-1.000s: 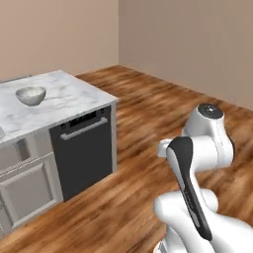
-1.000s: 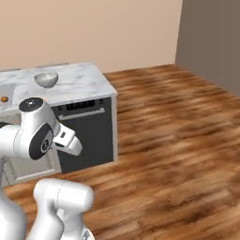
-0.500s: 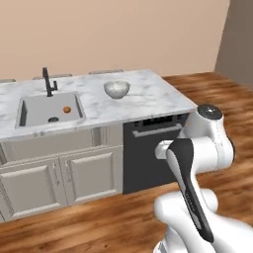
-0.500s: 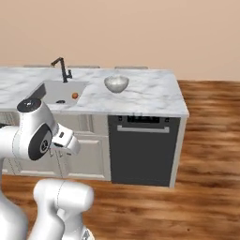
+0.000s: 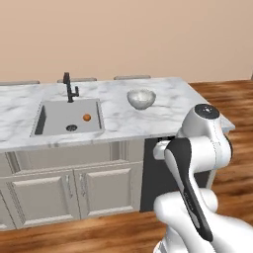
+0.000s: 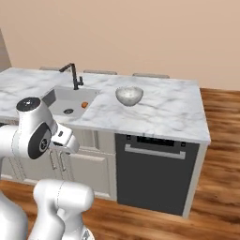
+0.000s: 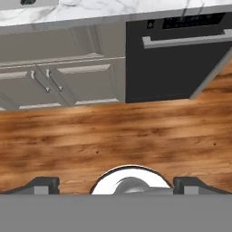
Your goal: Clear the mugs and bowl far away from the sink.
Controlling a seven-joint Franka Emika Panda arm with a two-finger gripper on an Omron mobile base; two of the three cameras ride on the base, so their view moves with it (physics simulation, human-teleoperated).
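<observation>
approach step: the claw point(image 7: 116, 183) hangs spread and empty over the wood floor point(image 7: 113, 136). the bowl point(image 5: 141, 98) sits on the bench point(image 5: 163, 116) beside the sink point(image 5: 69, 116); next, reach up.

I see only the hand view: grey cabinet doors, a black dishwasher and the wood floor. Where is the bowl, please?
Observer: The bowl stands upright on the marble counter, to the right of the sink and apart from its edge.
Operator: Is something inside the sink?
Observer: A small orange ball lies in the basin, just right of the drain.
Operator: And where is the tap?
Observer: The black tap stands behind the basin, near the middle of its far edge.
</observation>
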